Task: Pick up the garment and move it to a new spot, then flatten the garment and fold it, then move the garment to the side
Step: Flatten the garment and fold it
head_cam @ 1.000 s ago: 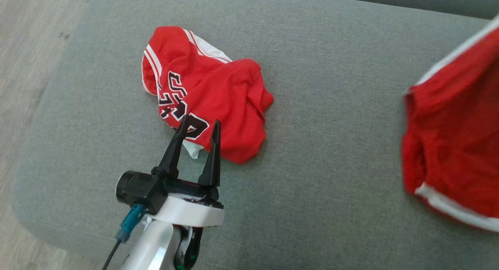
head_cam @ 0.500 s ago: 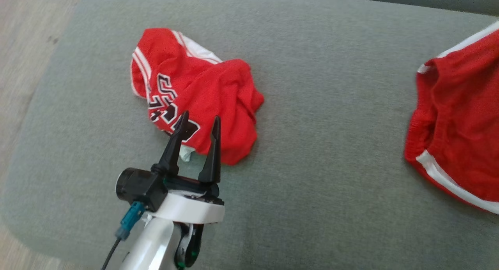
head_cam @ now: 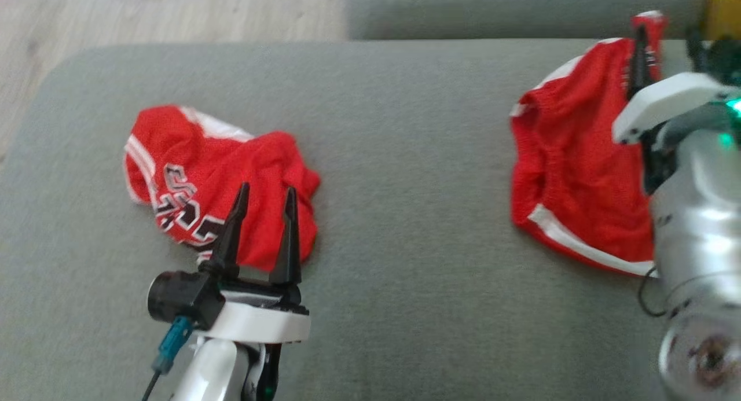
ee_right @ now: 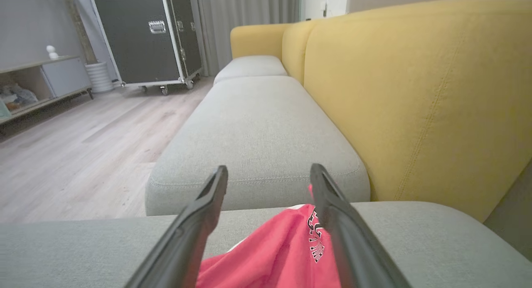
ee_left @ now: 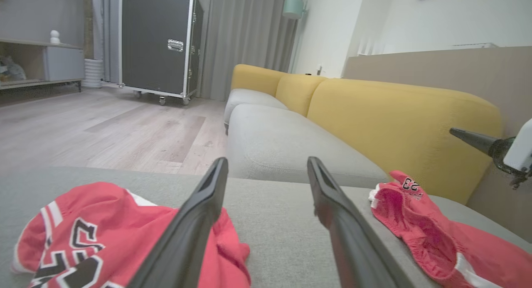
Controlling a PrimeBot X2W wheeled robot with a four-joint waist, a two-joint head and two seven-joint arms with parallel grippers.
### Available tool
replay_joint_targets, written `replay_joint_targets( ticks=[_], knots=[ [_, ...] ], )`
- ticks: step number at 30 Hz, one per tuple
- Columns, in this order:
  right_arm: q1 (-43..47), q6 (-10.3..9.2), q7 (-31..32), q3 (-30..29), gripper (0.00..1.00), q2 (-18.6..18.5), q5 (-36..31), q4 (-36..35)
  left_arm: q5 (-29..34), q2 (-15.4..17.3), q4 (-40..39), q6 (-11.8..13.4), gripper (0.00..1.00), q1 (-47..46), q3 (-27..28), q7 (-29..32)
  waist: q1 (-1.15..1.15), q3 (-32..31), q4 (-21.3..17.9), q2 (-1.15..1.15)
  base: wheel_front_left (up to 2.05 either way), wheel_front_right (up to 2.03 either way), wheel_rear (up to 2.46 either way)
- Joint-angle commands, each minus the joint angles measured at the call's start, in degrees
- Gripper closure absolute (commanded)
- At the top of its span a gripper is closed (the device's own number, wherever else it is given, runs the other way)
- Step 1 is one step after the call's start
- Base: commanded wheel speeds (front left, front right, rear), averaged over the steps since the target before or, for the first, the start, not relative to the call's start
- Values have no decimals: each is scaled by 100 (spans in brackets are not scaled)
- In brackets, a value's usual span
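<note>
Red shorts lie crumpled at the right end of the grey sofa seat, near the yellow backrest.
The right gripper hovers over them with its fingers spread wide, gripping nothing. Well apart to the left lies a bunched red jersey with black numbers. The left gripper hangs at its near edge, fingers likewise apart and empty.

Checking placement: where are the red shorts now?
Head view: the red shorts lie on the right side of the grey cushion, beneath the right gripper, apart from the jersey at the left.
</note>
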Motion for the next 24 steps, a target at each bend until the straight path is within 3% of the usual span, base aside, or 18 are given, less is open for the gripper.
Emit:
replay_joint_targets(
  ticks=[1, 7, 10, 18, 24],
  knots=[
    [-45, -4, -75, 220, 0, 120, 132, -351, 54, 4, -208, -36, 0, -108, 210, -37, 1, -337, -375, 0, 0, 0, 0],
    [1381, -4, -77, 1426, 0, 317, 1161, -1905, 77, 4, -234, -46, 0, 29, 254, -37, 1, -594, -773, 0, 0, 0, 0],
    [2616, -4, -78, 1989, 0, 330, 1754, -2997, 80, 4, -210, -61, 0, 102, 244, -37, 1, -660, -951, 0, 0, 0, 0],
    [4487, -4, -78, 2348, 0, 332, 2499, -4560, 46, 4, -97, -137, 0, 101, 218, -37, 1, -555, -1167, 0, 0, 0, 0],
    [4789, -4, -78, 2478, 0, 333, 2650, -4934, 120, 4, 73, -233, 0, 21, 226, -37, 1, -406, -1352, 0, 0, 0, 0]
  ],
)
